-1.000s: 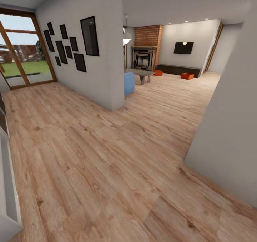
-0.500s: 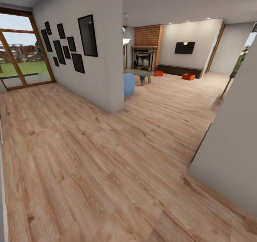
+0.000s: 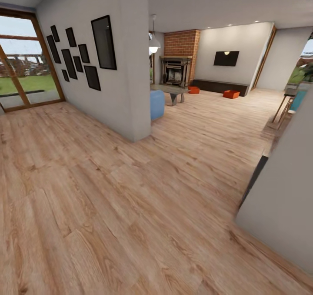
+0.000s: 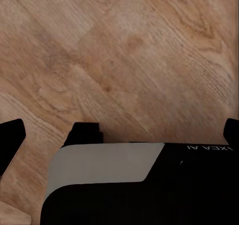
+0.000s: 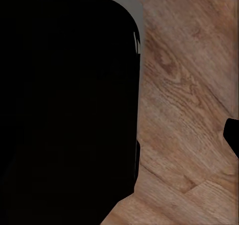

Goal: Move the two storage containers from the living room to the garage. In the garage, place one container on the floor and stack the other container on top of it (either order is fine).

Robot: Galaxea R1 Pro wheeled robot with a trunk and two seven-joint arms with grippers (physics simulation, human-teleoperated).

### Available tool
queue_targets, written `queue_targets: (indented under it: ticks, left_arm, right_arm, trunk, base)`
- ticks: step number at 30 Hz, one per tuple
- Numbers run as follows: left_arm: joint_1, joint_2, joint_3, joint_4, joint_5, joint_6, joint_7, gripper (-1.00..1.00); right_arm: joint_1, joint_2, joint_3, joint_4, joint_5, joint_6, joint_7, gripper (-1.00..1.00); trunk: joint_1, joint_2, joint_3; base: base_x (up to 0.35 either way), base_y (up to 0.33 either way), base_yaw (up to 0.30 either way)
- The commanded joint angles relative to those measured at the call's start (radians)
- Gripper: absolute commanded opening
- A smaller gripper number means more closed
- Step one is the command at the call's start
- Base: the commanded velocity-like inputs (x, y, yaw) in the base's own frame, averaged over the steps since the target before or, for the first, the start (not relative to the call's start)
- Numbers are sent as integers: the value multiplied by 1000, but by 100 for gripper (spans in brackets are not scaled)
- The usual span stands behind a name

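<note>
I see both storage containers [image 3: 231, 94] [image 3: 194, 89] on the living room's plank floor [image 3: 130, 190] (far end, before the dark cabinet [image 3: 219, 86]). I cannot tell either gripper's state.

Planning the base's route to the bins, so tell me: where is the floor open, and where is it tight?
Open planks run between the picture wall and the grey wall corner, on toward the two storage containers. It is tighter near the blue seat and coffee table, and by the table legs at the right.
</note>
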Motion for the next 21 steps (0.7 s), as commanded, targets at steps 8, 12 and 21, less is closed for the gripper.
queue_targets:
  ticks: [8, 12, 21]
  left_arm:
    - [-1, 0, -9, 1, 9, -3, 4, 100]
    - [-1, 0, -9, 1, 9, -1, 4, 100]
    - [-1, 0, -9, 1, 9, -2, 4, 100]
  right_arm:
    - [0, -1, 1, 0, 0, 0, 1, 100]
    - [0, -1, 1, 0, 0, 0, 1, 100]
    - [0, -1, 1, 0, 0, 0, 1, 100]
  trunk:
    - [1, 0, -1]
    - [1, 0, -1]
    - [1, 0, -1]
  base:
    - [346, -66, 0]
    - [346, -77, 0]
    - [346, -90, 0]
